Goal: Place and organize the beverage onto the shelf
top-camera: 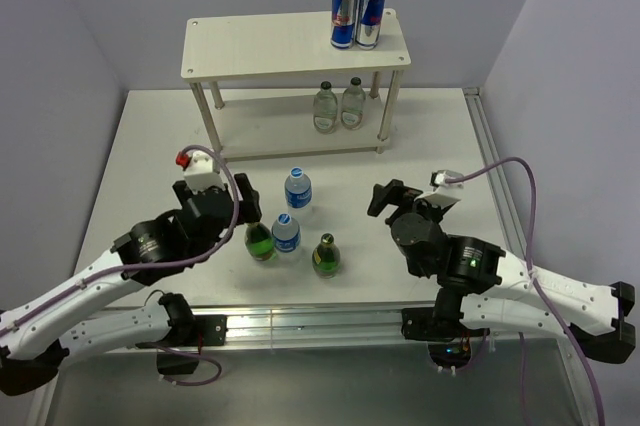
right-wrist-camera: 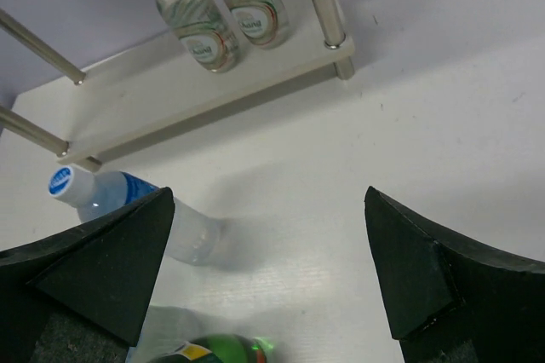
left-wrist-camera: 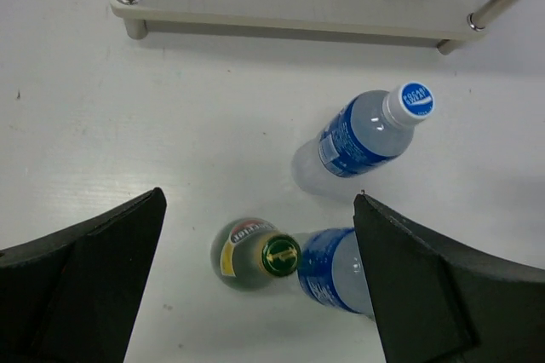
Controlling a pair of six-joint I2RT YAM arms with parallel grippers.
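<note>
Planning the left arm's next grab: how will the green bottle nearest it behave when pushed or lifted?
The green bottle looks like glass: probably heavy for its size, breakable. Upright and narrow, it may tip if pushed high, likely bumping the blue-label bottle beside it.

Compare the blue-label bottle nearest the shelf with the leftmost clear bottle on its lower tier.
Place: the blue-label bottle stands on the table before the shelf; the clear bottle is already on the lower tier.
Look: the blue-label bottle has a blue wrap and blue-topped cap; the clear bottle's label is pale.
Neighbours: the blue-label bottle stands alone; the clear bottle has a twin close beside it.
Both are upright and see-through.
</note>
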